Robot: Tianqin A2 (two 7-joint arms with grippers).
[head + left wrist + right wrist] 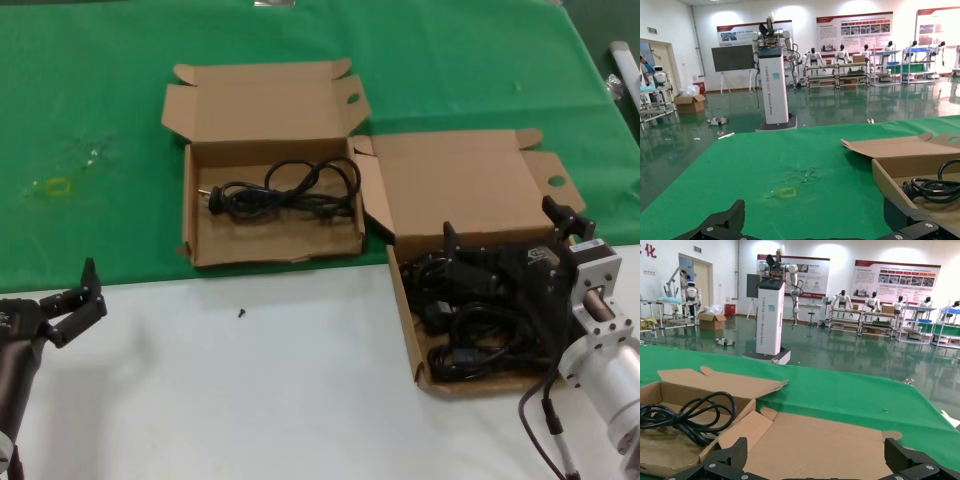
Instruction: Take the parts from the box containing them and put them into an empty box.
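Note:
The box containing the parts (408, 318) sits at the right on the white table, its lid (460, 185) (830, 445) folded back. Several black power cords (470, 340) lie tangled in it. My right gripper (502, 224) (816, 460) hovers over this box, open, with nothing between its fingers. The other box (275, 247) (900, 172) (670, 390), with a ragged front edge, lies on the green cloth to the left. It holds one looped cord (285, 190) (935, 187) (690, 415). My left gripper (72, 298) (815, 222) waits open at the near left, over the table's front.
A small black screw (241, 313) lies on the white table between the boxes and me. A yellow ring mark (55, 186) (788, 192) shows on the green cloth at the left. A white object (625, 65) sits at the far right edge.

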